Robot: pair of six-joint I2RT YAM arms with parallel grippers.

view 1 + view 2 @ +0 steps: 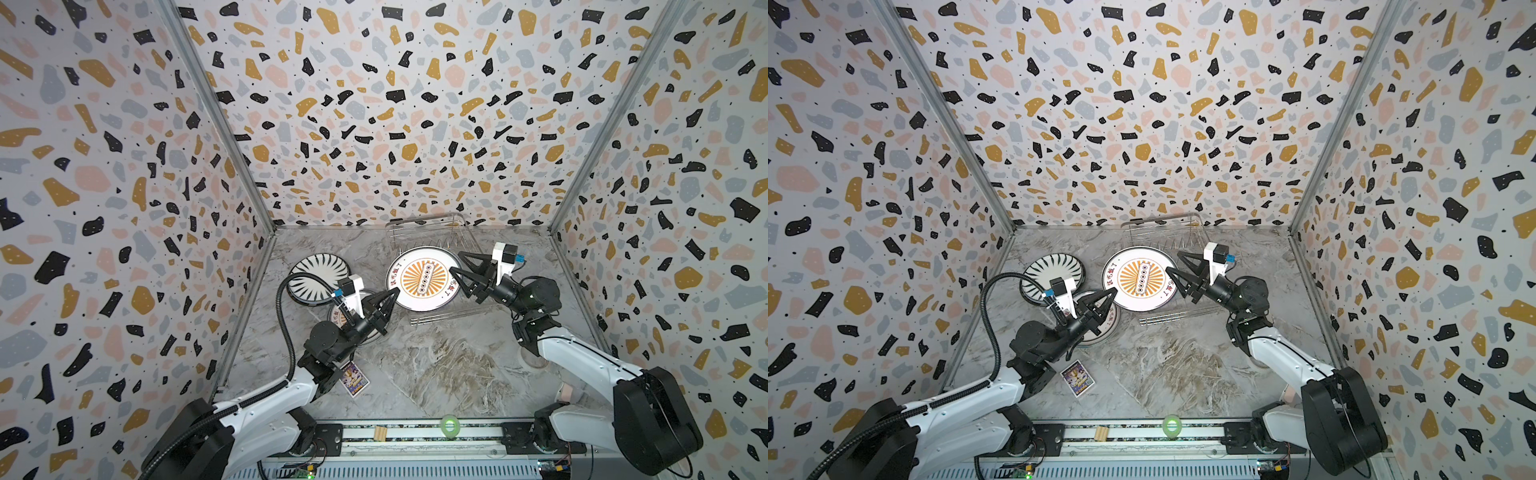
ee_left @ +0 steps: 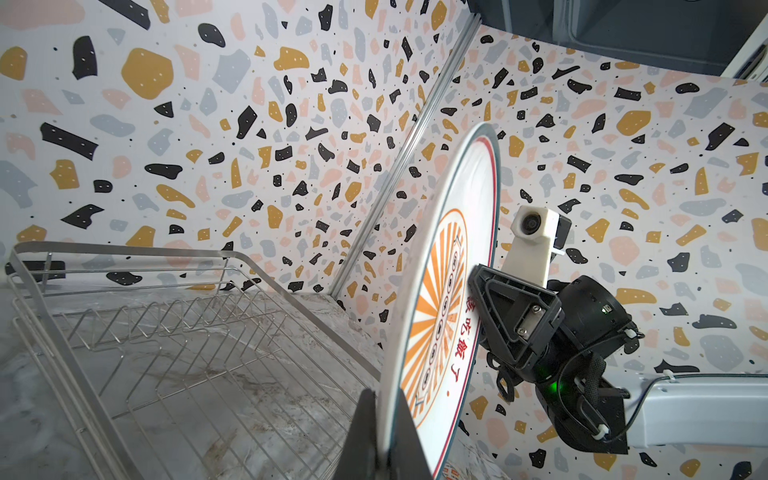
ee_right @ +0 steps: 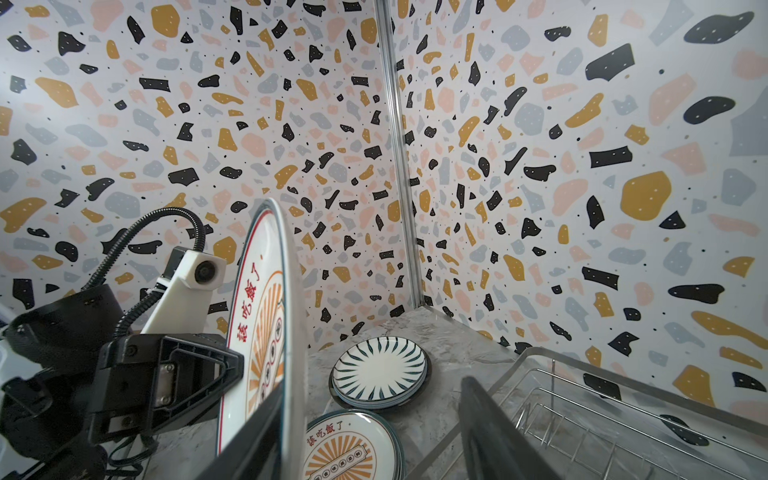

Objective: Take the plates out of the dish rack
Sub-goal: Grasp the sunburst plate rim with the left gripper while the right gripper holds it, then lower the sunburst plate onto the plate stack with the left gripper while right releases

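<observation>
Top views, near edge: a green tape roll (image 1: 449, 426) and a small wooden block (image 1: 380, 433) sit on the rail, well apart.
Purple card (image 1: 354, 379): flat on the marble table (image 1: 436, 374), near left, just beside the left arm.
Flat sunburst plate (image 3: 345, 453): face up on the table left of middle. In both top views the left arm's wrist covers most of it.
Left gripper (image 1: 392, 294): jaws together on the near-left rim of the held plate (image 1: 424, 276). In the left wrist view its fingers (image 2: 359, 444) pinch the plate's edge from both faces.
Held plate: white, with an orange sunburst, red characters and a dark rim. It is tilted up on edge with its face toward the top views, over the near-left part of the dish rack (image 2: 137, 248). Whether its lower edge rests on the wires cannot be told.
Right gripper (image 1: 456, 262): jaws spread apart, astride the plate's right rim. The right wrist view shows the plate's edge just beside one finger and a wide gap to the other. Contact cannot be told.
Striped plates (image 1: 319, 276): a short stack, white with black radiating stripes, flat on the table at far left, just beyond the flat sunburst plate.
Dish rack: silver wire basket on the table, far and right of middle, reaching close to the back wall. Its row of short prongs runs beyond the held plate.
</observation>
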